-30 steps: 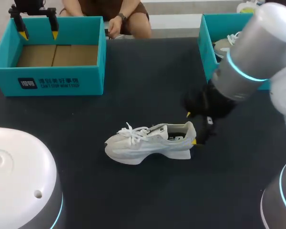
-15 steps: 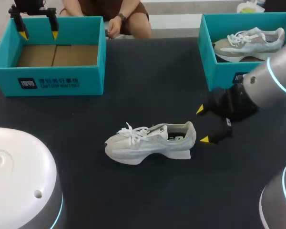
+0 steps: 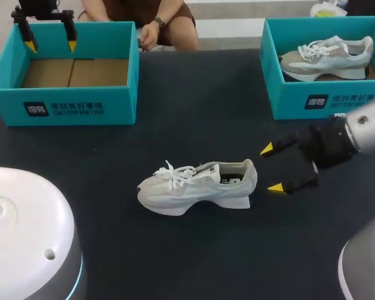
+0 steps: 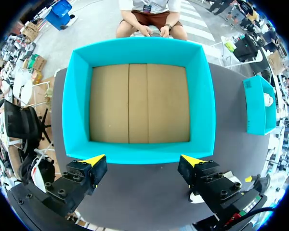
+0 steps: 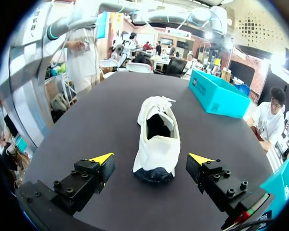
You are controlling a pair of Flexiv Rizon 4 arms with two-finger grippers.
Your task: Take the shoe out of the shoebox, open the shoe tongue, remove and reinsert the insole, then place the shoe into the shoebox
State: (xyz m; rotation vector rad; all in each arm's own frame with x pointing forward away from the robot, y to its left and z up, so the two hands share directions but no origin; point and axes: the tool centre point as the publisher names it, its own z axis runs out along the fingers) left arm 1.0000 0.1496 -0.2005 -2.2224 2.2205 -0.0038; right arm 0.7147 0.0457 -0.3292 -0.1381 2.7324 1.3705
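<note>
- White-and-pale-grey shoe [image 3: 197, 186] is sitting upright on its sole around the middle of the black worktop [image 3: 194, 106], outside of any box. Its laces are tied, its toe is pointing to my left and its heel to my right.
- Right pincer [image 3: 272, 168] is hanging low just off the heel, with its fingers spread wide and gripping nothing. From the right wrist view, the shoe [image 5: 158, 139] is lying lengthwise ahead of the right pincer [image 5: 151, 159]. The heel is facing the gap between the two yellow tips, and neither tip is touching it.
- Further back on my right, a second teal box [image 3: 312, 103] is sitting with another shoe [image 3: 328, 56] lying inside it.
- Far back on my left, the teal shoebox [image 3: 62, 106] is standing open, showing only its brown cardboard floor.
- Left pincer [image 3: 50, 45] is hovering over that shoebox's far rim, well apart from the shoe. In the left wrist view, the left pincer [image 4: 143, 160] is looking straight down into the shoebox [image 4: 77, 96], fingers gaping wide with nothing in them.
</note>
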